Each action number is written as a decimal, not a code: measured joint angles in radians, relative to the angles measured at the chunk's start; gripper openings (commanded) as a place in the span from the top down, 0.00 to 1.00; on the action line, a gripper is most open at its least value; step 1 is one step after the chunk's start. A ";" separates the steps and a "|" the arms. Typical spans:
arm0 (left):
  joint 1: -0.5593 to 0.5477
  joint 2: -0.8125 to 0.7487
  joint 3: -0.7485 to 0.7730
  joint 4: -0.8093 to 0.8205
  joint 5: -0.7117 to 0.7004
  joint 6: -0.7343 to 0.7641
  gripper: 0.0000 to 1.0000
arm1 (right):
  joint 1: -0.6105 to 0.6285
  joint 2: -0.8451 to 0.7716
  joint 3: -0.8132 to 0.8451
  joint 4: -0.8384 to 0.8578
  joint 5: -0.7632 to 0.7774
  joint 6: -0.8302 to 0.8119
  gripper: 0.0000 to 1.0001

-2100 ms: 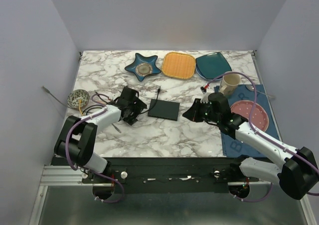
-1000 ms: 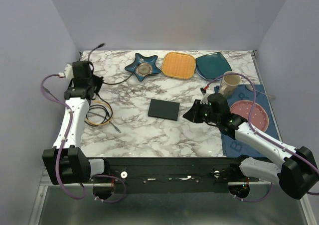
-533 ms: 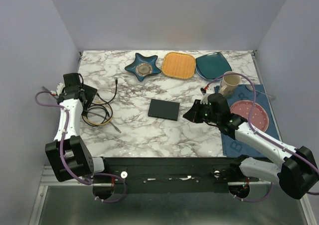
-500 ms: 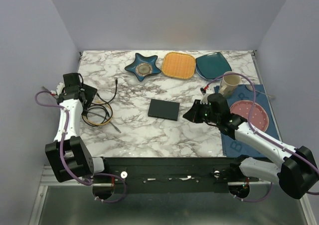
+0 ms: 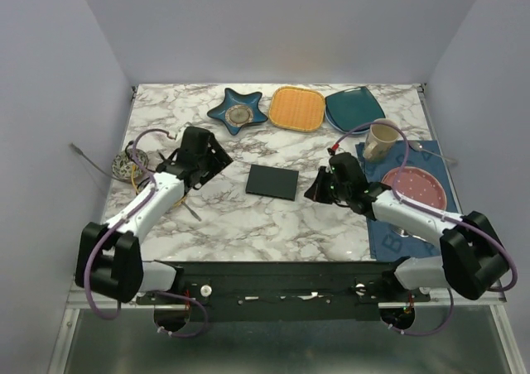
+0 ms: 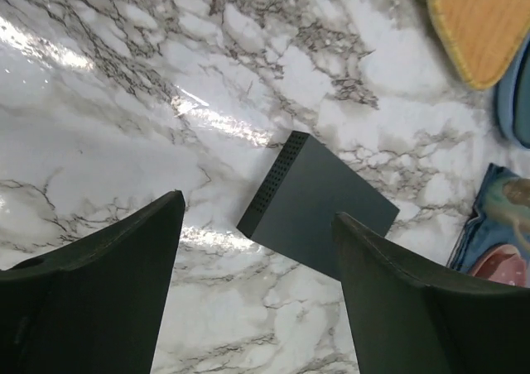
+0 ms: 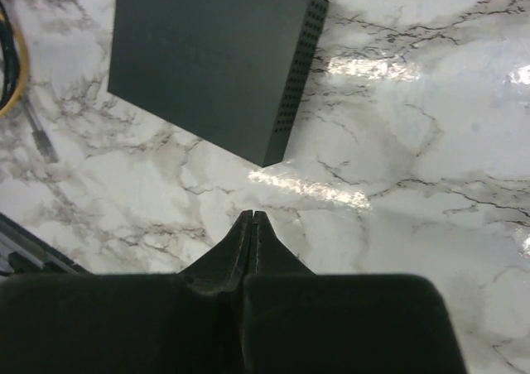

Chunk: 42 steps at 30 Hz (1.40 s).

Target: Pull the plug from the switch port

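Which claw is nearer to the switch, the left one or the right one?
Right. The right claw, shut, sits just off the right edge of the switch, apart from it. The left claw, open, is farther off on the switch's left side.

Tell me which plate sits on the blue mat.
The round pink plate; the orange plate, teal plate and star dish lie on bare marble.

switch [image 5: 272, 181]: bare marble [image 5: 273, 225] all sides | plates [image 5: 296, 108] beyond (well apart)
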 measured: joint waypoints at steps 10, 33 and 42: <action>-0.014 0.373 0.034 0.095 0.026 -0.007 0.55 | -0.026 0.259 0.085 -0.003 0.077 0.045 0.99; -0.151 0.417 -0.074 0.347 0.136 -0.036 0.93 | -0.053 0.384 0.147 0.060 0.052 0.123 0.99; -0.203 0.283 -0.226 0.364 0.153 -0.069 0.93 | -0.050 0.282 0.001 0.138 0.035 0.134 0.99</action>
